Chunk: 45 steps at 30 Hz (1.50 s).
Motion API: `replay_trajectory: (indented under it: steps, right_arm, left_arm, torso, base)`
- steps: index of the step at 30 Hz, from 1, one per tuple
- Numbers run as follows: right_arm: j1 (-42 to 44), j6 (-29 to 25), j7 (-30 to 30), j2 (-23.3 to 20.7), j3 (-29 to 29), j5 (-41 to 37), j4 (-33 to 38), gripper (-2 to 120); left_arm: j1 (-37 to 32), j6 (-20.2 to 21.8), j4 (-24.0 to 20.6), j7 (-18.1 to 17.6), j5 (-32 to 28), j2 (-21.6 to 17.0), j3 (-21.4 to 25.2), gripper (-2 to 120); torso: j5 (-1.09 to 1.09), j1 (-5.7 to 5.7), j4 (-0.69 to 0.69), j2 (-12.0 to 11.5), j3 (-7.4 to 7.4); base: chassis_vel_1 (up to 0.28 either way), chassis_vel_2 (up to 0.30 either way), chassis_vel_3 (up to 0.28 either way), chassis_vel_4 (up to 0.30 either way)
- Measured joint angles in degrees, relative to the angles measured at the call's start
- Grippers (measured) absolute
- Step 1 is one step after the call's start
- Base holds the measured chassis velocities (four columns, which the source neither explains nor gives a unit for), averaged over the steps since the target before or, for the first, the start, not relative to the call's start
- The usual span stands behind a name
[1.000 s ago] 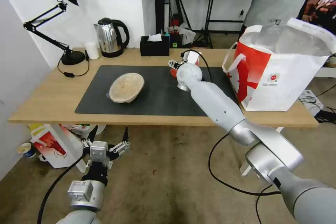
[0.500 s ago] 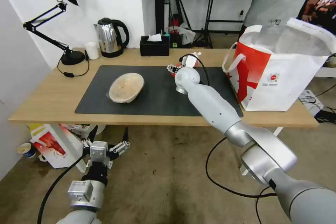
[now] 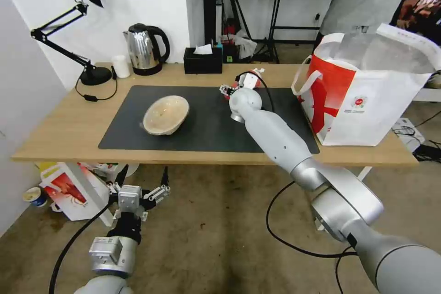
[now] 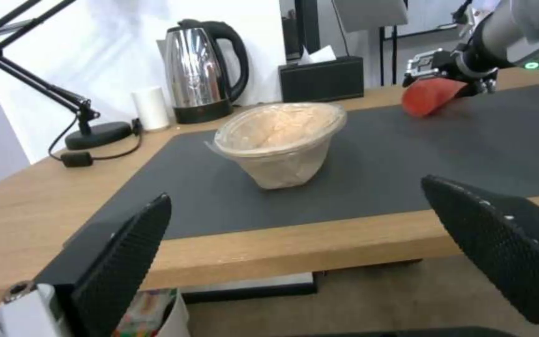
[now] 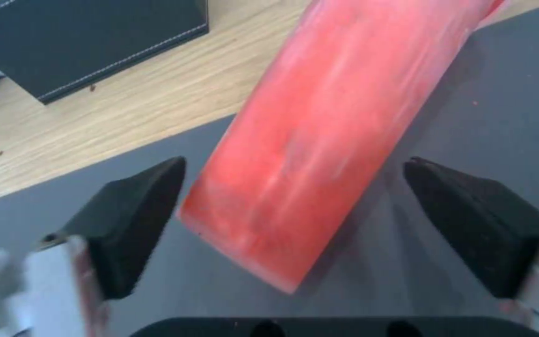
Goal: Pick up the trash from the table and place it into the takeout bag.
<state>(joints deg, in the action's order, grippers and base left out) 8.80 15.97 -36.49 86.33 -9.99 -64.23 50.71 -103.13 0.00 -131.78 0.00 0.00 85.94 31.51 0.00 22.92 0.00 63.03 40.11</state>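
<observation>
Between the right pincer's point(image 5: 294, 220) open fingers: tilted red cup point(image 5: 338, 121), ungripped.
Grasp step judged underway; closure is required next. Left pincer point(image 3: 140, 179) is parked open.

Open mat point(image 3: 206, 124) is left between the beige bowl point(image 3: 165, 114) and the tilted red cup point(image 4: 430, 96). The far edge is blocked by the tissue box point(image 3: 202, 60) and kettle point(image 3: 144, 49); the right by the takeout bag point(image 3: 367, 96).

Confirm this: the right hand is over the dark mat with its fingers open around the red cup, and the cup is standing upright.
Not quite. The red cup is not upright: it is tilted over, as the left wrist view shows, with the right hand open on either side of it, fingers clear of its sides. The rest holds: this happens over the dark mat.
</observation>
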Motion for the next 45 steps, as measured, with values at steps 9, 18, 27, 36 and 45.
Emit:
replay_trajectory:
  steps: [9, 18, 27, 36, 45]
  right_arm:
    - [-0.01, -0.56, 1.22, 0.34, 0.31, 0.39, -0.77, 55]
    - [0.13, -0.99, 1.65, 0.18, 0.31, 0.43, -0.55, 39]
    - [0.42, -1.22, 2.1, -0.65, 0.21, -0.09, 0.43, 36]
    - [1.26, -2.33, 3.29, -6.23, -3.29, -0.07, 6.78, 31]
    - [4.23, -3.0, 3.95, -15.8, -9.21, 1.6, 22.47, 26]
  left_arm:
    - [0.0, 0.0, 0.0, 0.0, 0.0, 0.0, 0.0, 100]
    - [0.0, 0.0, 0.0, 0.0, 0.0, 0.0, 0.0, 100]
    - [0.0, 0.0, 0.0, 0.0, 0.0, 0.0, 0.0, 100]
    - [0.0, 0.0, 0.0, 0.0, 0.0, 0.0, 0.0, 100]
    - [0.0, 0.0, 0.0, 0.0, 0.0, 0.0, 0.0, 100]
  torso:
    - [0.0, 0.0, 0.01, 0.0, 0.0]
    - [0.0, 0.0, 0.0, 0.0, 0.0]
    - [0.0, -0.01, 0.01, -0.01, 0.0]
    - [0.0, 0.0, 0.0, -0.01, 0.0]
    - [0.01, 0.0, 0.0, -0.01, 0.0]
  base:
    - [0.0, 0.0, 0.0, 0.0]
    - [0.0, 0.0, 0.0, 0.0]
    - [0.0, 0.0, 0.0, 0.0]
    - [0.0, 0.0, 0.0, 0.0]
    - [0.0, 0.0, 0.0, 0.0]
